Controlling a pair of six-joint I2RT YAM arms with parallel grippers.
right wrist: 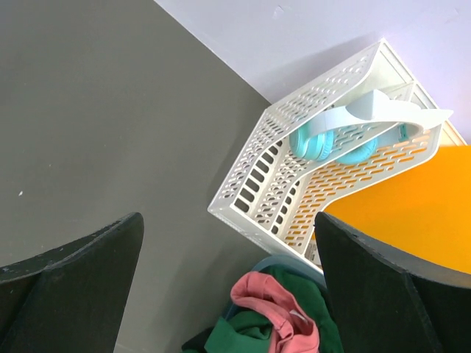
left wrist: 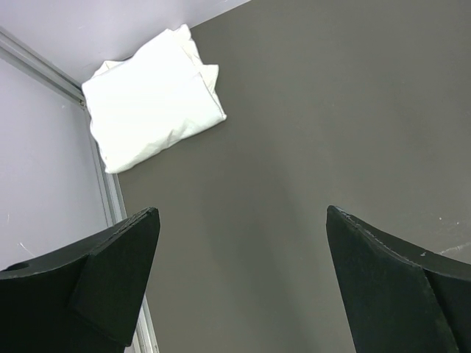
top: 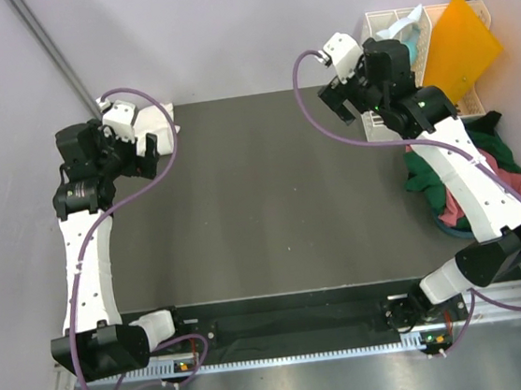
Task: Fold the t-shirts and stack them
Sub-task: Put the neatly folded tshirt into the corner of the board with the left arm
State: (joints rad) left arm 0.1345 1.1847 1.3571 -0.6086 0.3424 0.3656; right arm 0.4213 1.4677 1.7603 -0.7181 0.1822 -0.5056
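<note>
A white t-shirt (left wrist: 151,95) lies folded in the table's far left corner; from above only part of it (top: 160,122) shows beside the left arm. My left gripper (left wrist: 241,213) hangs open over bare mat just short of it, also seen from above (top: 150,149), holding nothing. Salmon-red (right wrist: 272,305) and dark green (right wrist: 235,334) t-shirts lie crumpled together in a pile (top: 483,165) at the right edge, partly hidden under the right arm. My right gripper (right wrist: 228,217) is open and empty above the mat near that pile, at the far right in the top view (top: 337,103).
A white slatted rack (right wrist: 272,191) holding teal headphones (right wrist: 331,143) stands in the far right corner, with an orange sheet (right wrist: 412,213) leaning on it. A blue basket rim (right wrist: 272,261) shows under the pile. Dark mat (top: 279,193) covers the table between the arms.
</note>
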